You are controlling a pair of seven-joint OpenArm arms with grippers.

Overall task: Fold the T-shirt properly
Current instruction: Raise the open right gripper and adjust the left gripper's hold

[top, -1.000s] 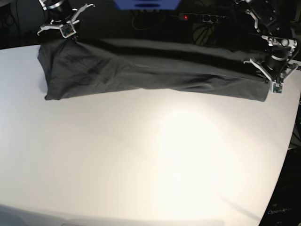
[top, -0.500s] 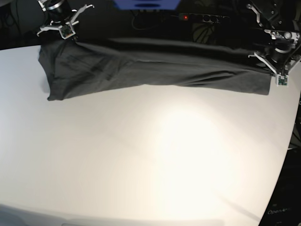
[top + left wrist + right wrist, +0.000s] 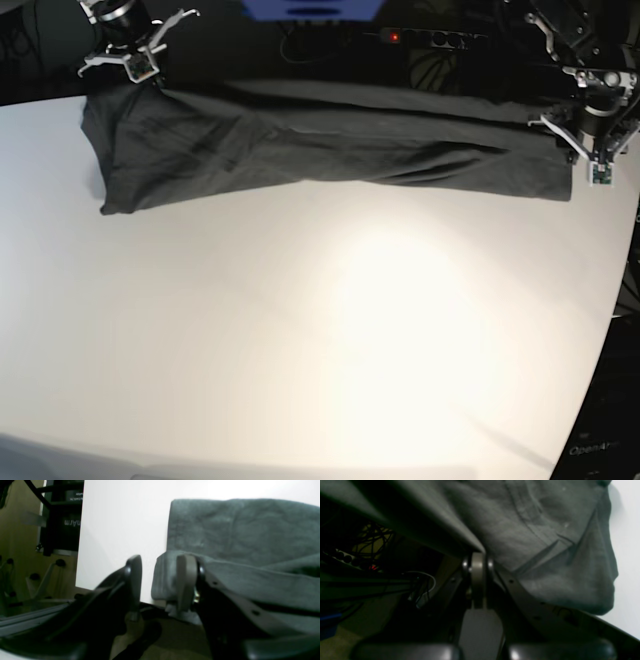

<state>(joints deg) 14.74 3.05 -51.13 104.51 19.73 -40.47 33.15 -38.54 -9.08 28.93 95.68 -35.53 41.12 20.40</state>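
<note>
The dark grey T-shirt (image 3: 330, 140) lies stretched in a long folded band along the far side of the white table (image 3: 350, 330). At the band's left end my right gripper (image 3: 135, 70) holds a corner. The right wrist view shows its fingers (image 3: 478, 580) pressed together on the T-shirt (image 3: 545, 530) fabric. At the right end, my left gripper (image 3: 587, 150) stands open. In the left wrist view a folded edge of the T-shirt (image 3: 237, 535) rests in the gap of the left gripper (image 3: 160, 582), against one finger (image 3: 186, 580) and apart from the other.
The table's far edge runs just behind the shirt, with a power strip (image 3: 420, 38) showing a red light and a blue object (image 3: 312, 8) beyond it. The table's right edge (image 3: 612, 300) curves close past the left arm. A dark stand (image 3: 62, 522) rises off the table.
My left gripper has opened and let go of the shirt's right end, which has settled flatter on the table. The right gripper has kept its hold and place.
</note>
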